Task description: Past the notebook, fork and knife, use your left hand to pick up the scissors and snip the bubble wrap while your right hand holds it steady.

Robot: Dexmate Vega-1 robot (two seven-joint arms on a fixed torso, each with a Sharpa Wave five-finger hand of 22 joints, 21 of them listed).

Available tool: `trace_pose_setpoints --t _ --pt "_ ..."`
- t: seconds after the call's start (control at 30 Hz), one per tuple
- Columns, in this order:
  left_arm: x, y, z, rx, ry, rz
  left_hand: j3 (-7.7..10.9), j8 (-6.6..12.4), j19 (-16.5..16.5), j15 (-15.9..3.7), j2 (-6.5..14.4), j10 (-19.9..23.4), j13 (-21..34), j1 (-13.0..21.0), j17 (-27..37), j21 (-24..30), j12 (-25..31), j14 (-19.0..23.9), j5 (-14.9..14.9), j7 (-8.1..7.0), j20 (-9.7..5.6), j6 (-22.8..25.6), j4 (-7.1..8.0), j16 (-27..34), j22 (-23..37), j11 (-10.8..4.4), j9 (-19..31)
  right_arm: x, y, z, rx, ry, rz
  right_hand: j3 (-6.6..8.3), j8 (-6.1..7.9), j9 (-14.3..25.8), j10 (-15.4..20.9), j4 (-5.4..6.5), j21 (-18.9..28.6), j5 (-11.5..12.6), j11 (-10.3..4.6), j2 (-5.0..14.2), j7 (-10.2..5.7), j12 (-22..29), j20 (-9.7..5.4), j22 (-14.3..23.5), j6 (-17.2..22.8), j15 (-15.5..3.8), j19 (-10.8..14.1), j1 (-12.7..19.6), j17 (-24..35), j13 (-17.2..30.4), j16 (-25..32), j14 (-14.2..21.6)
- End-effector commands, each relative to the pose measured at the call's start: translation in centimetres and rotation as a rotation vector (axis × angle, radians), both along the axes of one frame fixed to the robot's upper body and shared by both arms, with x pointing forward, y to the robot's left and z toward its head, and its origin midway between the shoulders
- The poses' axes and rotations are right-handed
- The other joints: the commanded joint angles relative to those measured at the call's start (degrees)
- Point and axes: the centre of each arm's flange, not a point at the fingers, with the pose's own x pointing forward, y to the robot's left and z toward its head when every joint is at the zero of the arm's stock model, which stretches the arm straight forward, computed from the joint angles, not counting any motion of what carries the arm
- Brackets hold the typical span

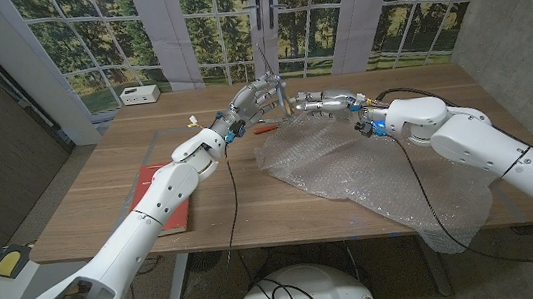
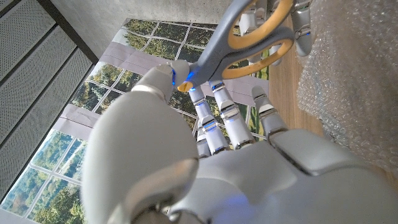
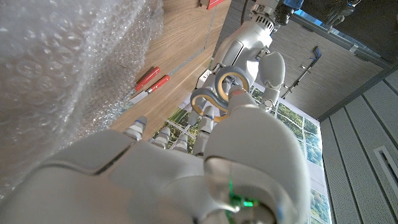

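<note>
One wooden table (image 1: 100,189) — bubble wrap (image 1: 370,173) spread, windows (image 1: 222,24) behind

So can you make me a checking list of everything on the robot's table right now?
Surface: wooden table, bare wood showing round the things.
Job's things: bubble wrap spread over the middle and right, hanging past the front edge; scissors with grey and yellow handles, lifted above the wrap's far edge.
Clutter: red notebook under the left arm; two red-handled pieces beside the wrap; white box at the far left.
Hands: left robot hand holds the scissors; right robot hand reaches in at the wrap's far edge, grip on it unclear.
Cables: black cables along both arms.
Surroundings: windows with trees, a white door.
</note>
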Motion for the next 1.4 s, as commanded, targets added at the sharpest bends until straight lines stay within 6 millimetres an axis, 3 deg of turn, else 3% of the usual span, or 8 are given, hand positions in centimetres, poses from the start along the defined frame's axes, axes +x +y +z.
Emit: trace_pose_setpoints --t 0.03,0.63,1.2,1.4 --pt "0.0 -0.2 0.0 -0.001 0.0 -0.017 0.41 -0.13 -0.3 -1.19 0.3 1.8 0.4 0.6 0.2 0.0 11.6 -0.1 -0.1 0.11 -0.06 -0.3 -0.1 -0.2 0.2 -2.07 0.2 0.0 0.3 -0.1 -0.009 0.007 0.02 0.5 0.33 0.1 -8.1 -0.08 0.0 -0.2 -0.61 0.35 -0.17 0.3 -0.03 0.1 0.4 0.09 -0.6 0.0 0.1 0.0 -0.2 -13.0" --pt "0.3 -0.4 0.1 0.008 -0.004 -0.042 0.33 -0.13 -0.2 -1.29 0.3 1.9 0.2 0.7 0.1 -0.1 11.8 -0.1 -0.1 0.08 0.0 -0.4 0.05 -0.2 0.2 -2.1 0.2 0.0 1.1 0.0 0.033 0.013 0.011 0.64 1.78 0.2 -5.3 -0.11 0.5 -0.5 -1.59 -0.28 -0.55 1.4 -0.07 0.1 4.0 -0.77 0.7 -0.2 0.1 0.0 0.4 -11.7" --pt "0.6 -0.6 0.3 0.014 -0.027 -0.06 0.32 -0.16 -0.1 -1.42 0.4 1.5 0.3 0.9 0.2 -0.1 11.9 -0.2 -0.2 0.24 0.04 -0.8 0.08 -0.2 0.1 -1.71 0.2 0.5 1.3 -0.1 0.097 0.068 0.046 0.71 1.87 0.2 -4.5 -0.22 0.5 -0.6 -1.59 -0.41 -0.61 1.5 -0.22 0.1 4.9 -1.14 1.2 -0.1 0.0 0.0 0.5 -11.2" --pt "0.8 -0.7 0.4 0.012 -0.027 -0.059 0.28 -0.12 -0.2 -1.43 0.3 1.6 0.1 0.9 0.1 -0.1 11.9 -0.2 -0.2 0.21 0.08 -0.8 0.08 -0.3 0.1 -1.92 0.2 0.7 1.1 -0.1 0.127 0.086 0.059 1.46 2.9 0.3 -2.7 -0.84 0.5 -0.7 -2.32 -0.06 -1.15 1.9 -0.4 0.0 8.5 -1.53 1.7 0.8 -0.1 0.0 0.6 -10.5"
